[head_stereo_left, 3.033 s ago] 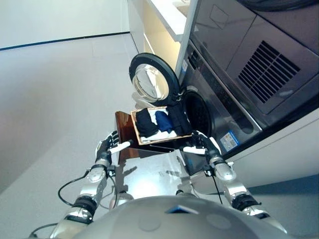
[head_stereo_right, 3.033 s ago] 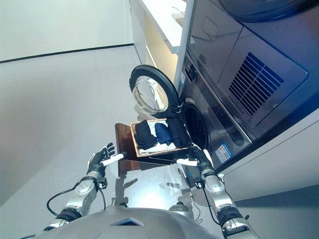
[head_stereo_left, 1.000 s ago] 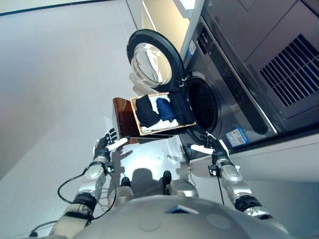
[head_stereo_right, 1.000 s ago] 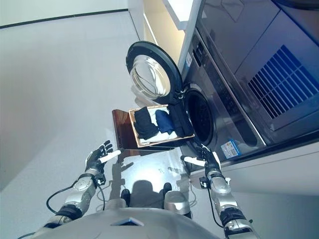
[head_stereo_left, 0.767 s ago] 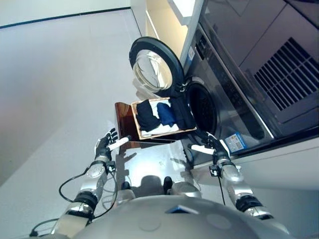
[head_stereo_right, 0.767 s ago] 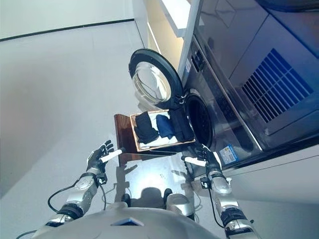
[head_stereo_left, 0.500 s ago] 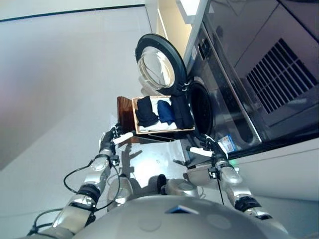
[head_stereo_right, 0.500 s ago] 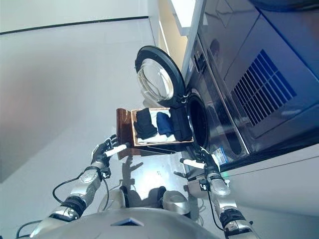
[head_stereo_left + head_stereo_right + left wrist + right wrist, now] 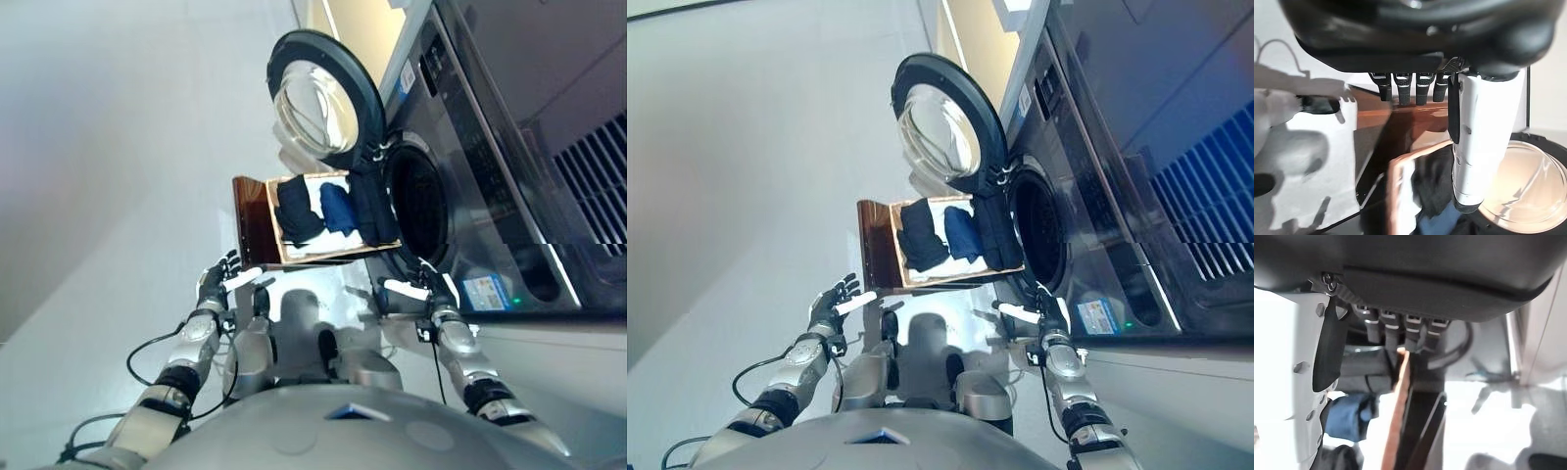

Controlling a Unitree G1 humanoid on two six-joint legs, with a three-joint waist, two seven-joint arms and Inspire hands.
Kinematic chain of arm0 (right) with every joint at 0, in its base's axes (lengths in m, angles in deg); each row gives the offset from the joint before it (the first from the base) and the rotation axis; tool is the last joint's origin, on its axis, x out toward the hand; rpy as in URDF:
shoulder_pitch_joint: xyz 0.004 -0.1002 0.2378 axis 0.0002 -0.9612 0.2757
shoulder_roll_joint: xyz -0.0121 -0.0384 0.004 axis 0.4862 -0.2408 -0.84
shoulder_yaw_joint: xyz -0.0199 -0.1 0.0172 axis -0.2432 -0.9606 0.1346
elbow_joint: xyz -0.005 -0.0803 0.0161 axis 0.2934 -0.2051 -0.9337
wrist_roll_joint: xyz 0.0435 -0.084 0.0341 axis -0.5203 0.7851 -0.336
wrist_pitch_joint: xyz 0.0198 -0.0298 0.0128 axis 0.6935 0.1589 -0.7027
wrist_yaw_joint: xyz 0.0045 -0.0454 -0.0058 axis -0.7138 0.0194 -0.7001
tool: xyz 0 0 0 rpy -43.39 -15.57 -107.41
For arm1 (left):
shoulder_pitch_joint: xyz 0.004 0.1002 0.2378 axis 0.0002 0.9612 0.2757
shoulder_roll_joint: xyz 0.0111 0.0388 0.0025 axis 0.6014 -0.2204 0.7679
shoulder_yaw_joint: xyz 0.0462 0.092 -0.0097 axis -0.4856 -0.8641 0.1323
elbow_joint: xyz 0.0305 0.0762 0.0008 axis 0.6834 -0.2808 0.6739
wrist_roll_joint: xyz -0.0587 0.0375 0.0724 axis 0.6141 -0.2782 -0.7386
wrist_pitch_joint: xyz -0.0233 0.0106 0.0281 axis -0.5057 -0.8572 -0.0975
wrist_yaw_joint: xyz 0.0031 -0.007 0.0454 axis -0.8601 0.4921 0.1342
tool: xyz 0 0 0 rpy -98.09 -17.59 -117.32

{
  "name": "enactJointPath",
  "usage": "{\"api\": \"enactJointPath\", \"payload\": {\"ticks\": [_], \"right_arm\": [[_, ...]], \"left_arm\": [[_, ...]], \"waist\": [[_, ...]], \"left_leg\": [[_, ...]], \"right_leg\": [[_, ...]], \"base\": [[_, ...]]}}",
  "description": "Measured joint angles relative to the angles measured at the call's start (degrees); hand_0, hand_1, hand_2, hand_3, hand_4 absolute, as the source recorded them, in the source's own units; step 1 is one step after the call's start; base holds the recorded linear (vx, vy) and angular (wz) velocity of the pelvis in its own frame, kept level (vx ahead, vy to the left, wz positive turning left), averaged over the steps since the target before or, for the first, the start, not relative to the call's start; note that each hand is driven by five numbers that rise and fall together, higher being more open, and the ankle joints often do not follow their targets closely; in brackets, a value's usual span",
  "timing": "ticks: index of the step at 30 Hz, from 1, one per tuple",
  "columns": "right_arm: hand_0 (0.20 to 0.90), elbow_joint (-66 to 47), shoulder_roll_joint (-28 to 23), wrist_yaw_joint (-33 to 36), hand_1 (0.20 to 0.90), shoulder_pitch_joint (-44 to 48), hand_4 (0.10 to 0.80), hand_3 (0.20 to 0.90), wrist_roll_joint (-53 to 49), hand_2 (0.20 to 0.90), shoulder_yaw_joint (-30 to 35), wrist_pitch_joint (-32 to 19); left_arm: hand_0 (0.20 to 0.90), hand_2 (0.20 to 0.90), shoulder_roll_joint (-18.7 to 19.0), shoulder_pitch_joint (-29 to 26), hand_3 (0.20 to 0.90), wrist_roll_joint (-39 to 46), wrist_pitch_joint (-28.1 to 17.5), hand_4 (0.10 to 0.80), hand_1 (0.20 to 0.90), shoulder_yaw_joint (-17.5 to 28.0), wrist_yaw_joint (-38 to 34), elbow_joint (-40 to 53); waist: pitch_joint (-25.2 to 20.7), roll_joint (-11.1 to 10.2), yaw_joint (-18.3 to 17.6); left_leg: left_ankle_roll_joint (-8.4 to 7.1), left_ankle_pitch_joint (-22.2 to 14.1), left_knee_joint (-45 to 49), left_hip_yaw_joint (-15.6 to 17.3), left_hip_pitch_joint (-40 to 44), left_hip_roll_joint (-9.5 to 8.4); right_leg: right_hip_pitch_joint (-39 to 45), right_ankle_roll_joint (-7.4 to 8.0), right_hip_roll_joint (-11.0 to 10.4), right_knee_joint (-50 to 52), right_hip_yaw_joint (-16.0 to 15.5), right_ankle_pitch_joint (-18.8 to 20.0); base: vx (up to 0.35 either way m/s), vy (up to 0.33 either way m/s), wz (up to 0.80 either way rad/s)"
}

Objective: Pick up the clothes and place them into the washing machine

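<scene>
Right wrist view alone shows right hand (image 9: 1400, 279) nearly touching basket rim (image 9: 1399, 406).

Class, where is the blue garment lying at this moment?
In the head views the blue garment lies in the wooden box, between two dark garments, just left of the washing machine's open drum.

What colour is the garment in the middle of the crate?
Blue. The middle garment lies between darker clothes in the crate; it shows best in the left eye view.

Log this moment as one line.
clothes in wooden box | washer door open | left hand open | right hand open
</scene>
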Motion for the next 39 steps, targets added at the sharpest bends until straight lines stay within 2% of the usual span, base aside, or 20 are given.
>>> {"api": "enactJointPath", "payload": {"ticks": [1, 3, 4, 5, 9, 12, 15, 19, 24, 27, 29, 31, 32, 33, 34, 37, 39], "right_arm": [[0.9, -0.21, 0.08, -0.04, 0.9, 0.13, 0.8, 0.9, 0.0, 0.9, -0.03, -0.05], [0.9, 0.34, 0.41, 0.02, 0.9, 0.68, 0.8, 0.9, -0.18, 0.9, 0.09, 0.17], [0.9, 0.34, 0.77, 0.0, 0.9, 1.69, 0.8, 0.9, -0.96, 0.9, -0.42, 0.23], [0.9, 0.27, 1.03, -0.11, 0.9, 2.82, 0.8, 0.9, -1.16, 0.9, -1.01, 0.24], [0.9, 0.0, 1.42, 0.04, 0.9, 6.39, 0.8, 0.9, -1.13, 0.9, -2.55, 0.23], [0.9, 0.05, 1.56, 0.01, 0.9, 6.42, 0.8, 0.9, -1.09, 0.9, -2.66, 0.43], [0.9, 0.05, 1.61, 0.04, 0.9, 6.26, 0.8, 0.9, -1.09, 0.9, -2.49, 0.51], [0.9, 0.09, 1.52, 0.06, 0.9, 6.01, 0.8, 0.9, -1.09, 0.9, -2.18, 1.34], [0.9, 0.11, 0.78, 0.04, 0.9, 5.57, 0.8, 0.9, -1.08, 0.9, -2.17, 1.37], [0.9, 0.08, 0.77, -0.03, 0.9, 4.49, 0.8, 0.9, -1.08, 0.9, -2.15, 1.36], [0.9, 0.08, 0.78, -0.06, 0.9, 4.41, 0.8, 0.9, -1.08, 0.9, -2.16, 1.38], [0.9, 0.09, 0.78, -0.05, 0.9, 4.67, 0.8, 0.9, -1.1, 0.9, -2.08, 1.33], [0.9, 0.1, 0.85, -0.04, 0.9, 4.55, 0.8, 0.9, -1.11, 0.9, -2.1, 1.36], [0.9, 0.1, 0.83, 0.0, 0.9, 4.41, 0.8, 0.9, -1.12, 0.9, -2.14, 1.37], [0.9, 0.11, 0.86, 0.03, 0.9, 4.38, 0.8, 0.9, -1.12, 0.9, -2.15, 1.37], [0.9, 0.11, 0.86, 0.17, 0.9, 4.24, 0.8, 0.9, -1.12, 0.9, -2.1, 1.38], [0.9, 0.08, 1.23, 0.19, 0.9, 4.26, 0.8, 0.9, -1.11, 0.9, -2.08, 1.36]], "left_arm": [[0.9, 0.9, 0.48, -0.56, 0.9, 0.22, -0.21, 0.8, 0.9, 0.13, -0.09, 0.75], [0.9, 0.9, 0.8, -2.54, 0.9, 0.26, -0.48, 0.8, 0.9, 0.72, -0.7, 1.78], [0.9, 0.9, 1.16, -3.29, 0.9, 0.28, -0.7, 0.8, 0.9, 1.49, -1.03, 2.12], [0.9, 0.9, 1.86, -3.4, 0.9, 0.29, -0.79, 0.8, 0.9, 1.66, -1.39, 2.36], [0.9, 0.9, 3.25, -4.34, 0.9, 0.29, -1.66, 0.8, 0.9, 2.96, -2.15, 2.29], [0.9, 0.9, 3.33, -3.41, 0.9, 0.44, -1.73, 0.8, 0.9, 3.61, -2.17, 2.17], [0.9, 0.9, 3.27, -1.83, 0.9, 0.64, -1.65, 0.8, 0.9, 3.7, -2.15, 2.06], [0.9, 0.9, 2.86, 0.13, 0.9, 0.64, -1.6, 0.8, 0.9, 3.7, -2.06, 1.98], [0.9, 0.9, 2.45, 0.3, 0.9, 0.62, -1.5, 0.8, 0.9, 3.66, -1.95, 2.01], [0.9, 0.9, 2.64, 0.96, 0.9, 0.65, -1.53, 0.8, 0.9, 3.81, -1.99, 2.03], [0.9, 0.9, 2.84, 1.29, 0.9, 0.83, -1.52, 0.8, 0.9, 3.79, -2.03, 1.91], [0.9, 0.9, 2.73, 1.5, 0.9, 1.72, -1.42, 0.8, 0.9, 3.69, -2.06, 1.79], [0.9, 0.9, 2.75, 1.49, 0.9, 1.82, -1.42, 0.8, 0.9, 3.7, -2.05, 1.76], [0.9, 0.9, 2.74, 1.29, 0.9, 1.83, -1.44, 0.8, 0.9, 3.68, -2.06, 1.68], [0.9, 0.9, 2.74, 1.29, 0.9, 1.83, -1.45, 0.8, 0.9, 3.69, -2.05, 1.67], [0.9, 0.9, 2.68, 1.22, 0.9, 1.84, -1.47, 0.8, 0.9, 3.63, -2.03, 1.54], [0.9, 0.9, 3.13, 1.3, 0.9, 1.85, -1.47, 0.8, 0.9, 3.65, -2.07, 1.52]], "waist": [[-0.26, -0.41, -0.21], [-0.41, -0.62, 0.13], [-0.47, -0.74, 0.1], [-0.73, -0.79, 0.72], [-2.93, -2.61, 1.69], [-5.18, -4.25, 1.69], [-6.83, -4.96, 1.65], [-7.72, -3.4, 1.58], [-7.57, -0.35, 1.21], [-7.05, 0.13, 0.89], [-6.52, -0.01, 1.14], [-5.13, 0.63, 0.47], [-4.79, 0.57, -0.15], [-4.01, 0.29, -0.82], [-3.54, -0.06, -1.56], [-2.78, -1.98, -2.23], [-2.84, -4.28, -2.2]], "left_leg": [[1.19, -0.86, 0.3, 0.68, 0.34, -1.53], [2.38, -2.45, 0.95, 2.57, 0.94, -3.22], [2.57, -3.45, 1.62, 3.12, 1.11, -3.64], [2.74, -3.98, 1.74, 4.27, 1.13, -3.36], [3.18, -5.97, 2.43, 7.43, 0.86, -3.94], [3.39, -6.66, 1.8, 8.07, 0.73, -4.47], [3.82, -6.71, 1.57, 7.95, -0.06, -4.93], [4.8, -6.44, 0.73, 7.17, -0.06, -5.6], [6.63, -6.29, 0.56, 5.66, 0.65, -5.8], [7.39, -6.75, 0.2, 5.86, 2.4, -6.59], [7.56, -6.84, -0.5, 5.95, 2.86, -7.08], [8.6, -6.65, -0.54, 4.57, 2.79, -7.25], [8.67, -6.6, -0.52, 4.3, 2.79, -7.23], [8.66, -6.59, -0.58, 3.95, 2.84, -7.26], [8.59, -6.54, -0.34, 3.69, 2.81, -7.3], [7.2, -5.91, -0.35, 2.7, 3.09, -7.83], [5.56, -5.45, -0.59, 2.23, 2.98, -8.53]], "right_leg": [[-0.13, 0.81, -1.81, 1.41, -0.62, -1.19], [-0.62, 2.4, -4.16, 2.2, -1.07, -1.86], [-0.97, 3.58, -4.71, 1.71, -1.16, -1.05], [-1.31, 4.02, -4.94, 1.81, -1.18, -0.81], [-2.79, 4.45, -6.22, 0.53, -3.4, 0.28], [-3.04, 4.5, -6.8, -0.3, -3.55, 0.55], [-4.07, 4.62, -7.1, -0.05, -3.51, 0.76], [-5.99, 5.04, -7.13, 3.31, -4.39, 0.97], [-11.07, 5.69, -7.13, 15.9, -7.07, 0.44], [-13.16, 5.38, -9.35, 22.67, -10.46, 0.77], [-14.02, 5.33, -10.88, 22.85, -10.63, 1.26], [-14.57, 6.86, -13.0, 15.54, -10.91, 1.47], [-14.59, 7.99, -13.57, 12.91, -10.78, 2.29], [-14.88, 9.93, -14.41, 8.53, -10.6, 4.4], [-14.65, 10.46, -14.88, 5.71, -10.63, 5.98], [-14.57, 10.26, -15.53, 1.66, -10.7, 10.58], [-14.2, 8.66, -16.08, 0.56, -10.25, 13.61]], "base": [[0.209, 0.247, -0.37], [0.192, 0.261, -0.48], [0.149, 0.24, -0.72], [0.074, 0.122, -0.65], [0.085, 0.155, -0.61], [0.081, 0.134, -0.13], [0.063, 0.13, -0.03], [0.061, 0.174, 0.01], [0.05, 0.145, 0.13], [0.123, 0.079, 0.18], [0.09, -0.006, 0.05], [0.101, -0.027, 0.02], [0.124, -0.048, 0.18], [0.115, -0.061, 0.25], [0.144, -0.094, 0.3], [0.104, -0.095, 0.28], [0.127, -0.093, 0.18]]}}
